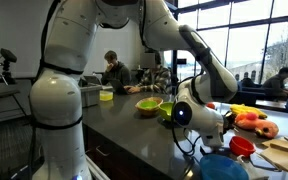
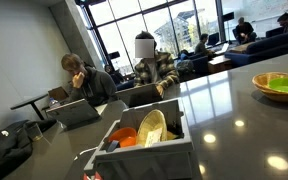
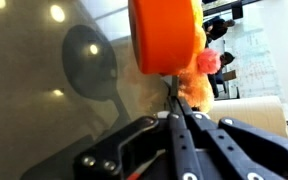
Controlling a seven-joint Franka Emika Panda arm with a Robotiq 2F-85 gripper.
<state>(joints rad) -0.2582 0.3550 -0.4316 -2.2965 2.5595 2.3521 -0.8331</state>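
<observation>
In the wrist view my gripper [image 3: 171, 97] comes in from the bottom with its two black fingers [image 3: 184, 135] pressed together on the thin handle of an orange cup. Their tips sit just short of an orange fuzzy toy [image 3: 195, 88] with a pink part [image 3: 210, 62]. Above it is the orange cup [image 3: 164, 35]. In an exterior view the white arm reaches down to the dark counter [image 1: 124, 125], and the gripper [image 1: 225, 121] is beside the orange things [image 1: 254, 123]. The fingers themselves are hard to make out there.
A yellow-green bowl [image 1: 149, 105] [image 2: 279, 85], a red bowl [image 1: 242, 146], a blue bowl [image 1: 222, 167] and a wooden board [image 1: 284, 150] lie on the counter. A grey bin [image 2: 144, 150] holds an orange bowl and a basket. People sit at tables behind.
</observation>
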